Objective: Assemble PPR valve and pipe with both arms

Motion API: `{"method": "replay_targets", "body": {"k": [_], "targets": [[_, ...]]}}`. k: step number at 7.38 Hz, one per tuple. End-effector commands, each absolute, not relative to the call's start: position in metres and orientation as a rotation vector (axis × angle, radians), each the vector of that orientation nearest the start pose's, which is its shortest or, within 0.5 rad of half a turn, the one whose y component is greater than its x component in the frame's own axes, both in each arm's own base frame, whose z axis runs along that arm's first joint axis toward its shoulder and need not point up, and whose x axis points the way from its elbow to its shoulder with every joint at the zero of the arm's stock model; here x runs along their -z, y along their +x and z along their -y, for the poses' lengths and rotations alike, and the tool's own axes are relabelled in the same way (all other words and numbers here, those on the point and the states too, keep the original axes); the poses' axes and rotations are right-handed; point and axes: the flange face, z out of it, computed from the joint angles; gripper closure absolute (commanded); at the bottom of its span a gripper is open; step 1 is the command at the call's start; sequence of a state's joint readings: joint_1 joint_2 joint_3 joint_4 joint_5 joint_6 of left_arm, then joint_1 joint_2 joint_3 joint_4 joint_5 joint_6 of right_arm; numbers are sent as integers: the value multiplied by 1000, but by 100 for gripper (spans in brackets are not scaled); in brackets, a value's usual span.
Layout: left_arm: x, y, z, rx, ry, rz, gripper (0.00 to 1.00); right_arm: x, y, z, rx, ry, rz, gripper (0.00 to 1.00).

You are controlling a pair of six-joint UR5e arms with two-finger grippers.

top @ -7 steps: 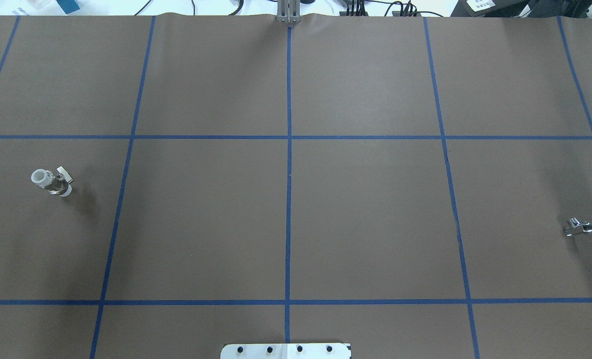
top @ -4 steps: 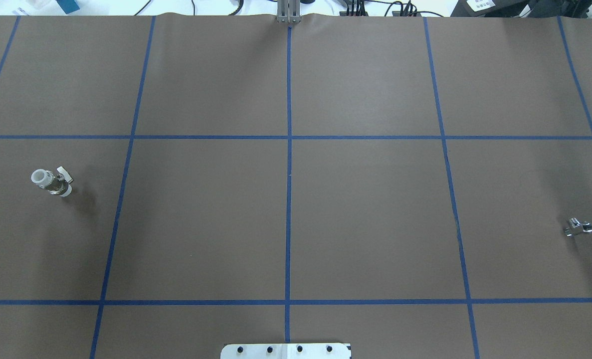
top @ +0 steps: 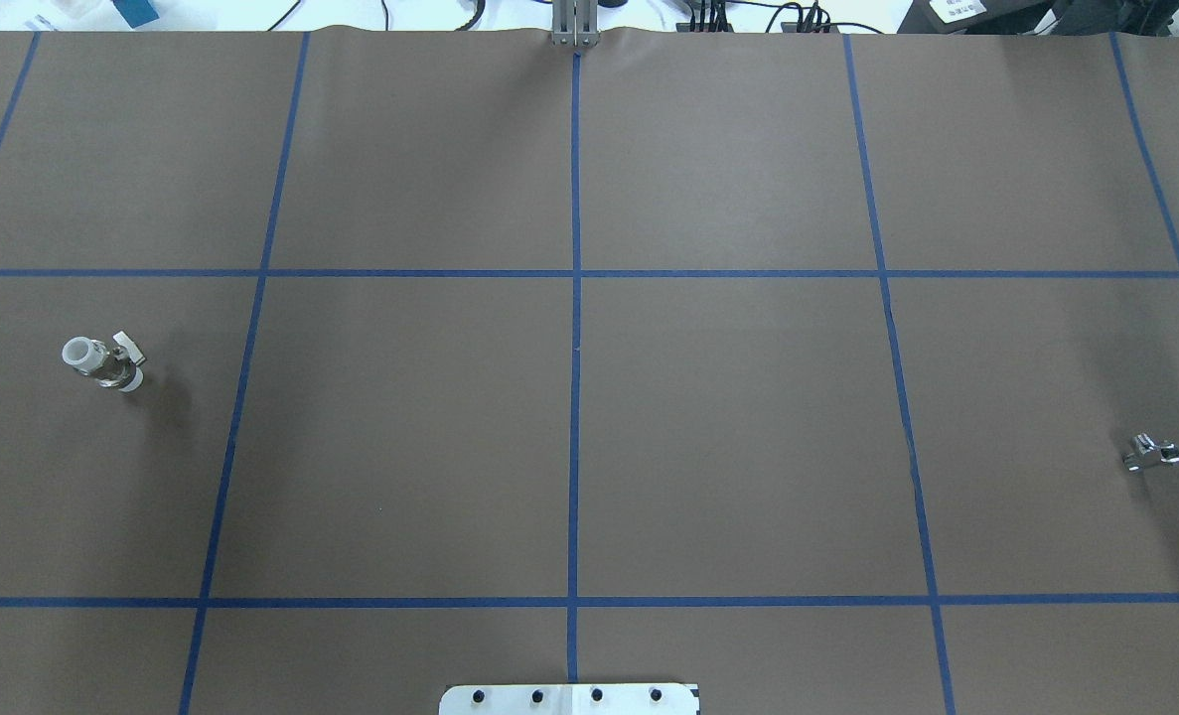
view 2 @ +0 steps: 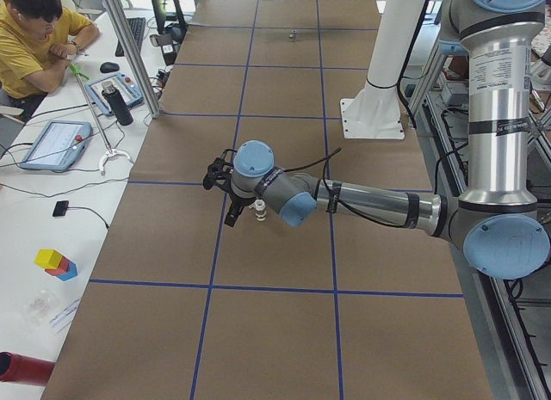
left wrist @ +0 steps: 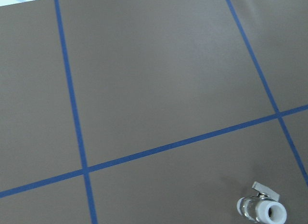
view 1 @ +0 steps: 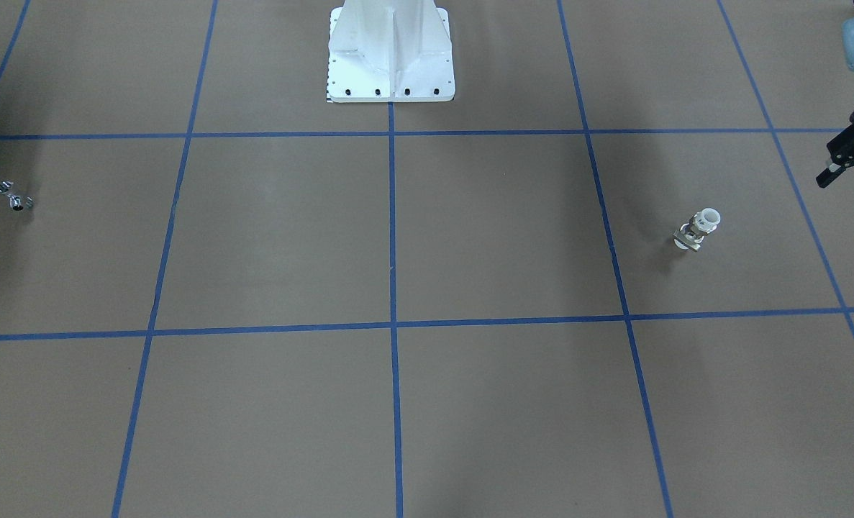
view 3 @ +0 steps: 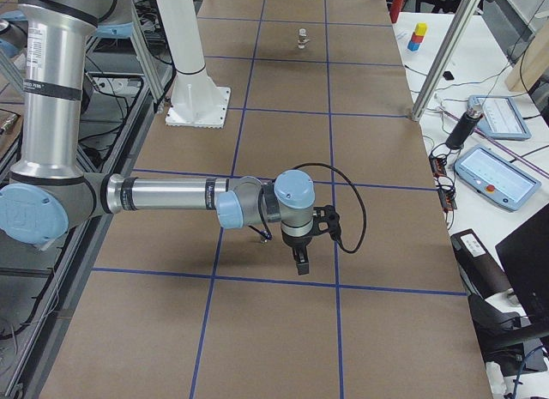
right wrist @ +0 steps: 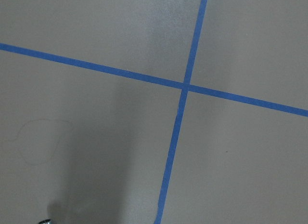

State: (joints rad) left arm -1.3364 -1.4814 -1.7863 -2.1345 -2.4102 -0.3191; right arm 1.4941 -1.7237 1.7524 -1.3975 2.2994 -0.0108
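The PPR valve [top: 102, 363] stands on end out on the robot's left side of the table [top: 728, 397]. It sits in the middle row of squares marked by the blue tape lines [top: 575, 397], with its white ring end up and its flat tab sticking out sideways. Nothing is touching it. The left gripper [view 1: 851, 191] hangs at the outer edge of the front-facing view, near the valve but clear of it, on the side away from the table's centre. Its fingers [view 1: 829, 171] are spread apart and hold nothing. From the left end of the table, that arm reaches out low over the brown surface, and the valve shows just beside its wrist. The left wrist camera catches the valve in its bottom right corner, ring opening toward the lens.

Over on the other side, well apart from the valve, the pipe [top: 1150, 453] lies on the table close to the right-hand edge. It is also in the middle row, small and shiny. The right gripper [view 3: 300, 266] points down above the table, and it shows only in the right-end view, so I cannot tell whether its fingers are apart or together. The right wrist camera shows just a glint of metal at its bottom edge.

The white robot base [view 1: 391, 50] stands on the centre line. A person [view 2: 34, 30] sits at a side desk beyond the table.
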Motion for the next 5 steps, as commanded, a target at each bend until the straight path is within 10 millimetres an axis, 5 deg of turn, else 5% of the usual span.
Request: {"method": "replay_targets", "body": {"k": [1,3,4,5], "targets": [[-527,121,472,-272,415,-822,0,-625,33,443,156,167,733,0],[-509,214,463,-220,356,-814,0,-626,33,443,155,165,733,0],[-509,242,454,-234,360,-786,0,-627,33,443,155,164,733,0],[-511,248,452,-243,354,-783,0,-626,33,444,155,165,733,0]]}}
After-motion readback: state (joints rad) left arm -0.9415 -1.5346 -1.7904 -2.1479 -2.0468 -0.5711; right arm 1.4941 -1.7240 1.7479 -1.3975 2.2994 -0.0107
